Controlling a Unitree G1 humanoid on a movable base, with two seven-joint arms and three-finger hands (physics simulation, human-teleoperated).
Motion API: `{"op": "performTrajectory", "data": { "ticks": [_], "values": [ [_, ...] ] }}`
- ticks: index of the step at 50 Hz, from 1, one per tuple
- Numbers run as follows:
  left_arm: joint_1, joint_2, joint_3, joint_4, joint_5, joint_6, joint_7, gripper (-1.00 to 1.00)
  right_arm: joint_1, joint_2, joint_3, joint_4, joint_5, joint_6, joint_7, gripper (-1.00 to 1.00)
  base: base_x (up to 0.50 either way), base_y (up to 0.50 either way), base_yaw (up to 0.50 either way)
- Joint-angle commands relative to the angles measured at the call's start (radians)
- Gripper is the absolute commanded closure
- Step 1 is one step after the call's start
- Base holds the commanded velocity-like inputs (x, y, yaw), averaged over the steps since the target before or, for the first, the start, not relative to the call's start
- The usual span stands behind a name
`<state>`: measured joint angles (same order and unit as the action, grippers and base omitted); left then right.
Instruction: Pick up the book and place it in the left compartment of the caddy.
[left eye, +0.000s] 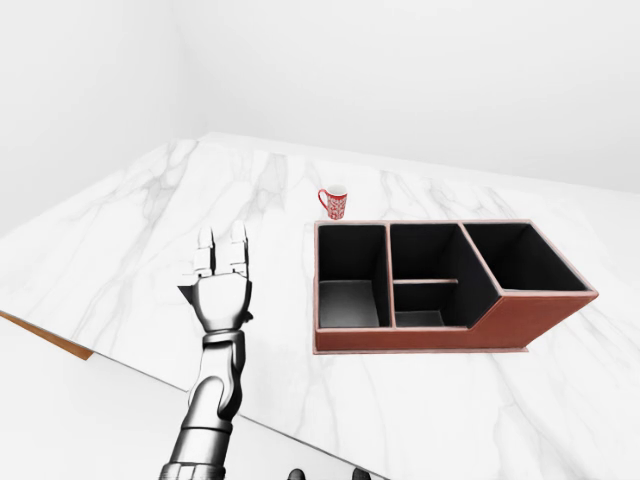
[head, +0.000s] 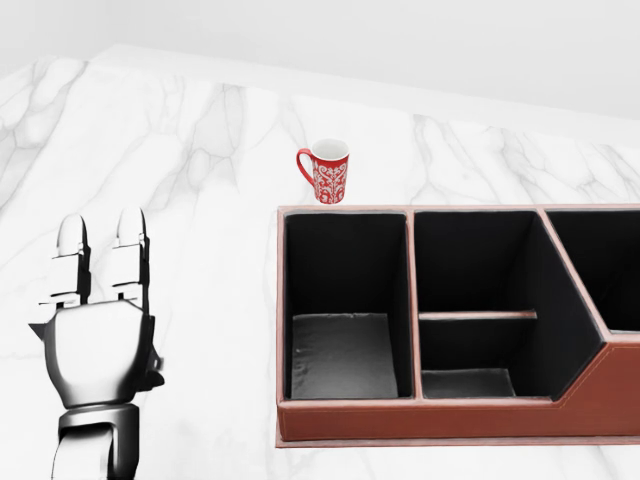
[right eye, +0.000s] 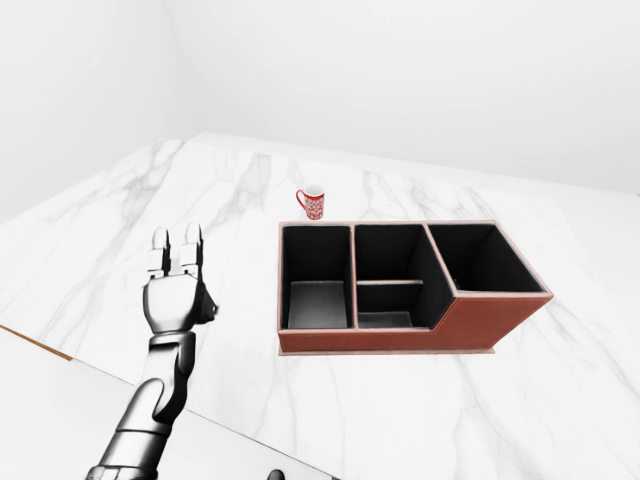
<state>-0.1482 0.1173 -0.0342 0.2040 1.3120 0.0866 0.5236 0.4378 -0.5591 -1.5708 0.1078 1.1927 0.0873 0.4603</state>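
The brown leather caddy (head: 430, 420) with black lining stands on the marble table (head: 190, 150), filling the right half of the head view. In its left compartment (head: 345, 300) a flat dark grey slab (head: 343, 356) lies at the bottom; it is the floor, not the book. The book lies on the table under my left hand, partly hidden. My left hand (head: 100, 250) hovers over the table left of the caddy, palm away from me, fingers straight and open, holding nothing. My right hand does not show.
A red patterned mug (head: 328, 172) stands just beyond the caddy's far left corner. The table's near edge (left eye: 70, 345) runs diagonally across the lower left of the left-eye view, with white floor below it.
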Motion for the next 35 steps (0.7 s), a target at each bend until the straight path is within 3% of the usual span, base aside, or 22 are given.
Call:
{"op": "performTrajectory", "data": {
  "ticks": [1,11,35],
  "values": [
    [-0.108,0.029,0.017,0.166,-0.012,0.001,0.0,-1.0,0.0,0.003,0.0,-0.011,0.001,0.0,0.006,-1.0,0.0,0.0,0.0],
    [-0.245,0.057,0.014,0.436,-0.057,0.001,0.0,-1.0,-0.006,0.01,0.0,-0.014,-0.01,0.0,0.017,-1.0,0.0,0.0,0.0],
    [-0.424,0.101,-0.006,0.793,-0.133,0.001,0.0,-1.0,-0.003,0.009,0.0,-0.023,-0.01,0.0,0.017,-1.0,0.0,0.0,0.0]
  ]
}}
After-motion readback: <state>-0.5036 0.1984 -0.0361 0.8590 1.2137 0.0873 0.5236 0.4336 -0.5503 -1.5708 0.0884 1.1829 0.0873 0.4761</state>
